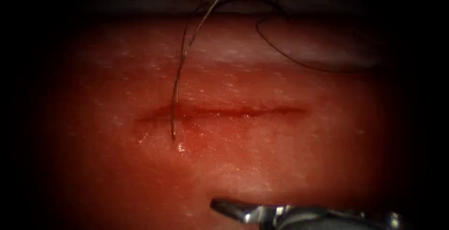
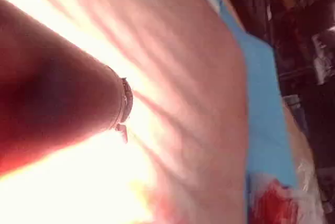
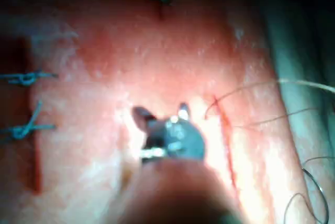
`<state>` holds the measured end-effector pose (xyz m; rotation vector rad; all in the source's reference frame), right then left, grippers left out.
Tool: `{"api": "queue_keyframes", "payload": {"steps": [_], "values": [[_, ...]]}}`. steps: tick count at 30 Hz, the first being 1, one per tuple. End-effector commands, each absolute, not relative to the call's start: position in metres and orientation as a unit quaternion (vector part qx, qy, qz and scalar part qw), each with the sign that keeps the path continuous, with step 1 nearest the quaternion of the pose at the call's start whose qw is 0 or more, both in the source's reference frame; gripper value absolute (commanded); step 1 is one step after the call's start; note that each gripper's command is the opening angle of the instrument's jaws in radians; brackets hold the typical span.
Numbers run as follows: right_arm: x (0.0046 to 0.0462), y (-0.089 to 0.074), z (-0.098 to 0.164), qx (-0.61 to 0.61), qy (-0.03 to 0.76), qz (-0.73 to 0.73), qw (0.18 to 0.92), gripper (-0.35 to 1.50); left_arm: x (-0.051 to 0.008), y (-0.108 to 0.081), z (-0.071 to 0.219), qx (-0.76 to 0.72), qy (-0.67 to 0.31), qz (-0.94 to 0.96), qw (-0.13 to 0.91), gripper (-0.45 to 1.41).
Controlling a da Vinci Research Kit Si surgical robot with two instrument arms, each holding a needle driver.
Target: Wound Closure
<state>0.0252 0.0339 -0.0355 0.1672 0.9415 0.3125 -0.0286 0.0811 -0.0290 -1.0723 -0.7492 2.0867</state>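
1. Endoscope: the cut [image 1: 224, 112] runs across the tissue [image 1: 280, 164]; thread [image 1: 180, 71] crosses its left end. The right claw [image 1: 220, 205] lies below the cut, holding nothing.
2. Left wrist: the left tool's shaft [image 2: 63, 109] hangs over tissue; its claw, I cannot tell.
3. Right wrist: the right claw stands apart, empty, just beside the cut.

The right arm's silvery metal two-jawed tool [image 3: 162, 113] hangs over the pinkish-red pork tissue [image 3: 104, 41], jaws spread apart and holding nothing. Just beside it runs the narrow red cut [image 3: 226, 135]. A thin dark thread [image 3: 251, 89] meets the tissue at the cut's far end and trails away in loose curls. Well apart, knotted blue-green stitches [image 3: 25, 77] cross another, darker cut [image 3: 34, 150].
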Motion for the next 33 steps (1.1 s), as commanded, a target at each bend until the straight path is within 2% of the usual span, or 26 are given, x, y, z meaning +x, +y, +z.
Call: {"api": "queue_keyframes", "payload": {"steps": [1, 9, 24, 30, 33], "values": [[0.0259, 0.034, -0.035, 0.08, 0.452, 0.149, 0.876, 1.3, -0.029, 0.081, -0.029, -0.415, -0.286, 0.798, 0.33, 0.67], [0.0259, 0.034, -0.035, 0.08, 0.453, 0.149, 0.875, 1.3, -0.0291, 0.075, -0.031, -0.415, -0.294, 0.789, 0.345, 0.61], [0.0258, 0.034, -0.035, 0.08, 0.453, 0.148, 0.876, 1.3, -0.0265, 0.066, -0.028, -0.414, -0.3, 0.791, 0.335, 0.62], [0.0258, 0.034, -0.035, 0.08, 0.453, 0.148, 0.876, 1.3, -0.0281, 0.065, -0.027, -0.416, -0.31, 0.778, 0.353, 0.62], [0.0258, 0.034, -0.035, 0.08, 0.453, 0.147, 0.875, 1.3, -0.0295, 0.066, -0.027, -0.401, -0.332, 0.751, 0.405, 0.61]]}}
